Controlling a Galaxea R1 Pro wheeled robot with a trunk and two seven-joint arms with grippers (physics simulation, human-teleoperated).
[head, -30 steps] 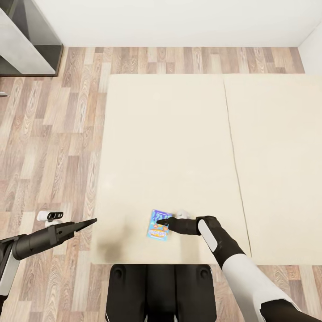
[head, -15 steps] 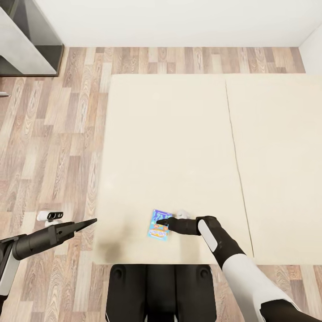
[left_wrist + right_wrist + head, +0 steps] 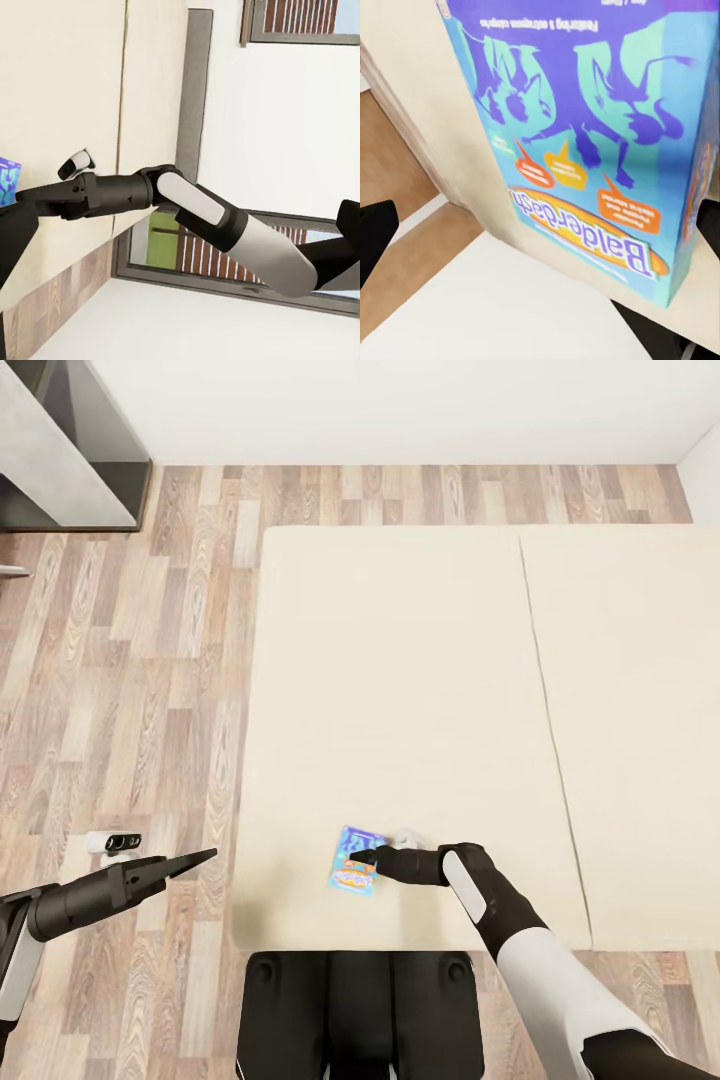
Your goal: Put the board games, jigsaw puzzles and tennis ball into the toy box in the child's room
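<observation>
On the bed point(image 3: 400, 690), right claw point(image 3: 362, 855) grips the blue board game point(image 3: 352, 872) (orange print).

The head view looks steeply down on the bed point(image 3: 400, 690). The right wrist view sits very close to the blue board game point(image 3: 585, 127), also at the head view's lower centre point(image 3: 353, 862); the left wrist view faces across to the right arm point(image 3: 187, 206).

Under my matt black right claw point(image 3: 362, 855) the small blue printed cardboard game box point(image 3: 353, 863) looks glossy; beneath it, a smooth matt cream mattress point(image 3: 400, 690); beyond, brown wood-plank floor point(image 3: 130, 660).
</observation>
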